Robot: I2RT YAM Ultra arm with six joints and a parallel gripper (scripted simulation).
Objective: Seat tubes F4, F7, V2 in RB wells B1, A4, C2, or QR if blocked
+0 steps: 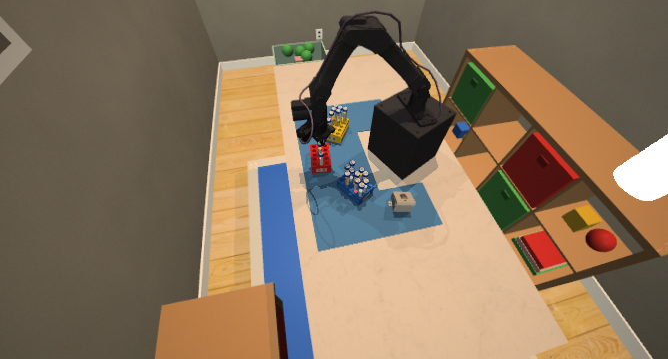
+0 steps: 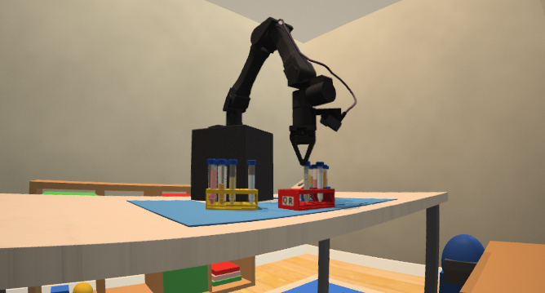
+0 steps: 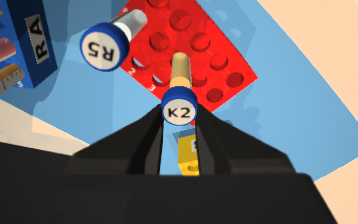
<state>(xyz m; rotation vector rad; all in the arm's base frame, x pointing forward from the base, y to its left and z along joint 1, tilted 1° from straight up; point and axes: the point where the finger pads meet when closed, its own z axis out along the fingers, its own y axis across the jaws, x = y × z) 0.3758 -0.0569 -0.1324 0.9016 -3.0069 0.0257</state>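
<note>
My gripper (image 3: pixel 179 111) (image 1: pixel 320 142) (image 2: pixel 305 162) is shut on the blue cap of tube K2 (image 3: pixel 180 75) (image 2: pixel 306 178). It holds the tube upright over the red rack QR (image 3: pixel 221 62) (image 1: pixel 320 169) (image 2: pixel 294 201), and the tube's lower end reaches into one of its wells. Tube R5 (image 3: pixel 103 47) stands in QR, toward the end near the blue rack RA (image 3: pixel 31 40) (image 1: pixel 352 189). RA holds several tubes. The yellow rack RB (image 1: pixel 341 131) (image 2: pixel 231 205) holds several tubes too; one corner of it shows under my fingers in the wrist view (image 3: pixel 188 152).
The racks stand on a blue bench mat (image 1: pixel 400 220) (image 2: pixel 179 212) (image 3: pixel 291 115). A small grey DONE box (image 1: pixel 401 201) sits on the mat beyond RA. The arm's black base block (image 1: pixel 407 133) (image 2: pixel 232 162) stands beside RB.
</note>
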